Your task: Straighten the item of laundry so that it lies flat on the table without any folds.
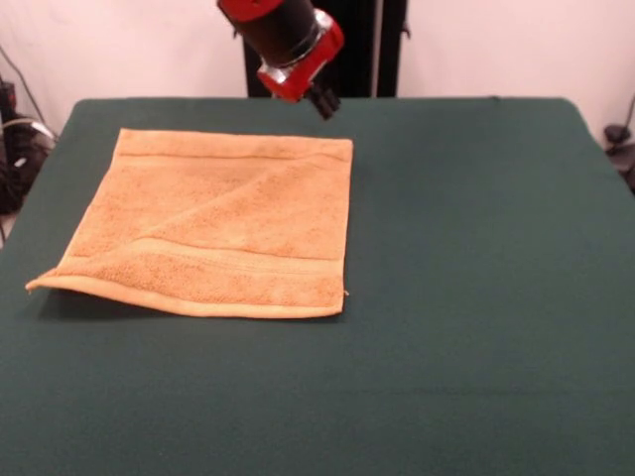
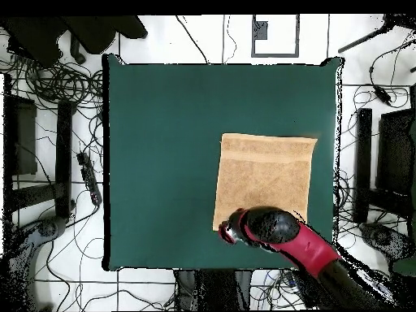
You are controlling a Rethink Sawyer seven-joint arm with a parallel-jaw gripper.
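Note:
The golden-orange towel (image 1: pixel 218 223) lies spread on the left half of the dark green table (image 1: pixel 476 297). A faint diagonal crease crosses its middle. Its near-left corner (image 1: pixel 40 284) curls slightly up, with a shadow under it. Woven bands run along the far and near edges. My gripper (image 1: pixel 324 102) hangs above the table just beyond the towel's far right corner, not touching it and holding nothing. In the overhead view the towel (image 2: pixel 264 175) sits on the right of the table (image 2: pixel 162 162). There the gripper (image 2: pixel 230 231) and the red arm cover the towel's lower edge.
The black pedestal (image 1: pixel 377 50) stands behind the table's far edge. Cables lie off the left side of the table (image 1: pixel 15 149). In the overhead view, cables (image 2: pixel 57 81) and dark stands (image 2: pixel 364 162) surround the table on the floor.

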